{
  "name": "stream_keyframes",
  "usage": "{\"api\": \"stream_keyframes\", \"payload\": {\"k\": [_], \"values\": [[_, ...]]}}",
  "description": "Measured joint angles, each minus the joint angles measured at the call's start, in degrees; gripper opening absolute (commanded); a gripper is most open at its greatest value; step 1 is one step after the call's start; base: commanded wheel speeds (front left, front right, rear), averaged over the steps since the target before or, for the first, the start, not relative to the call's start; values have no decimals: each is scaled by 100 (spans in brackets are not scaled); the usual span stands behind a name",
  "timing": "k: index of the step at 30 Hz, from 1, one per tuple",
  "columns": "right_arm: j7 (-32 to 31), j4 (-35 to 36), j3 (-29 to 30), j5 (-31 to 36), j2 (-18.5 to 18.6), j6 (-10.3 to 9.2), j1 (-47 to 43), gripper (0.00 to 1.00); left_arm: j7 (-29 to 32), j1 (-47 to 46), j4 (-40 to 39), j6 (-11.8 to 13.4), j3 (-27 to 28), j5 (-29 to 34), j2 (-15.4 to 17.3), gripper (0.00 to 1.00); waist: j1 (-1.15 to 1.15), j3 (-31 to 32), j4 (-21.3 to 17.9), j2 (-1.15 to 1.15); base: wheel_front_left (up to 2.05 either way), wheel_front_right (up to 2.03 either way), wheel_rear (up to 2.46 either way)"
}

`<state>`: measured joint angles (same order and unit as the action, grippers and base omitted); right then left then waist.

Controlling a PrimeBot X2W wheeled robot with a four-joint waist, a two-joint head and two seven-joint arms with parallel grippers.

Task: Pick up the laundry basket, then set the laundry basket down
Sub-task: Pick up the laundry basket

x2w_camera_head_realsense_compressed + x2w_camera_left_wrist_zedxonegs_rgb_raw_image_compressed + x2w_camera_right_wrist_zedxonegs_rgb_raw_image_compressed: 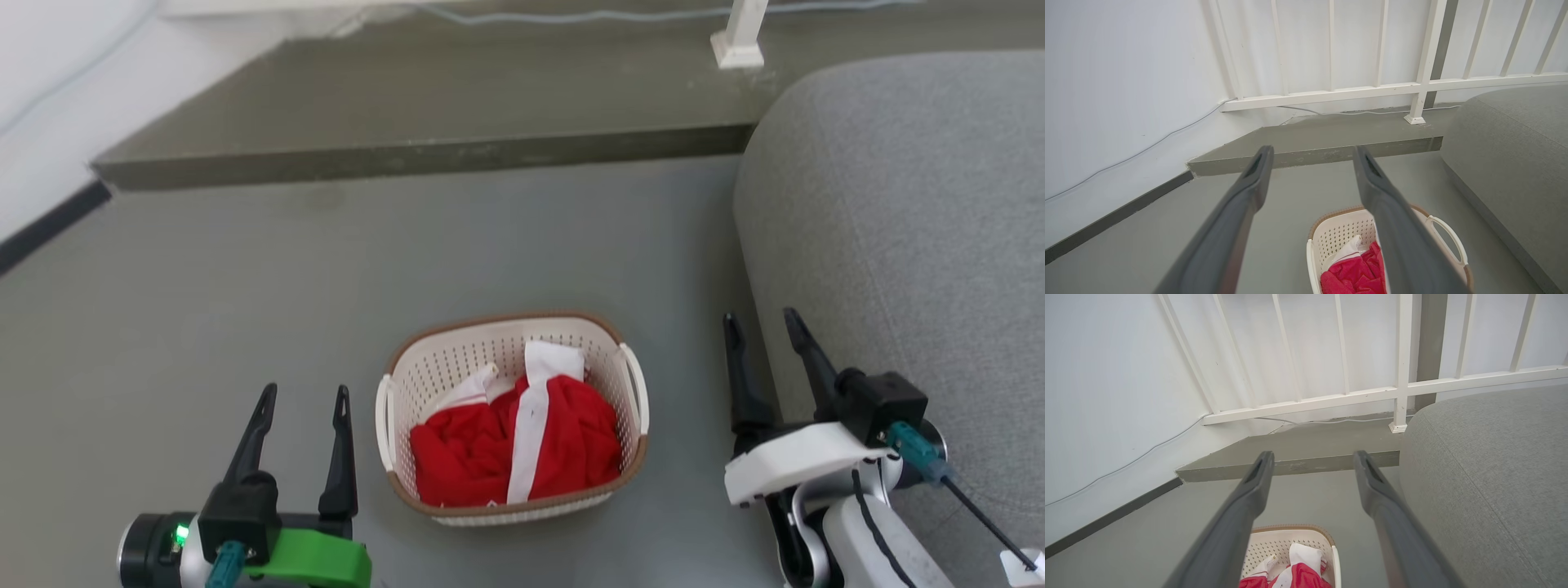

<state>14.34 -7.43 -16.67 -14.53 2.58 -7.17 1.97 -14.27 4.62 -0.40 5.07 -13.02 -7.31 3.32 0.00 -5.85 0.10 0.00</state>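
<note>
Laundry basket (457, 363) (1339, 237) (1282, 543), small, rounded-rectangular, of cream-white perforated plastic with brown woven-look rim and two white side handles, standing upright on smooth grey floor (326, 286) between both arms. Inside, crumpled red and white cloth (490, 449). Left gripper (305, 390) (1312, 150) near the basket's left side, long dark fingers spread apart, empty, clear of the plastic. Right gripper (758, 317) (1313, 454) off the right side, likewise spread wide and holding nothing, just beside rounded grey fabric sofa (898, 204). Beyond, low grey-green step (408, 155) under white barred railing (1331, 92).
</note>
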Motion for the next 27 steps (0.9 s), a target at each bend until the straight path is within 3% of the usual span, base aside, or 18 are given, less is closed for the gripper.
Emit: {"api": "stream_keyframes", "payload": {"k": [9,27], "values": [[0,-89,154,-16,2,0,361,100,0,-375,193,-2,-37,1,-19,100,0,-568,13,0,0,0,0],[9,-990,271,109,121,0,1388,100,12,-1507,1134,-147,-170,-160,-60,100,0,-1858,107,0,0,0,0]]}}
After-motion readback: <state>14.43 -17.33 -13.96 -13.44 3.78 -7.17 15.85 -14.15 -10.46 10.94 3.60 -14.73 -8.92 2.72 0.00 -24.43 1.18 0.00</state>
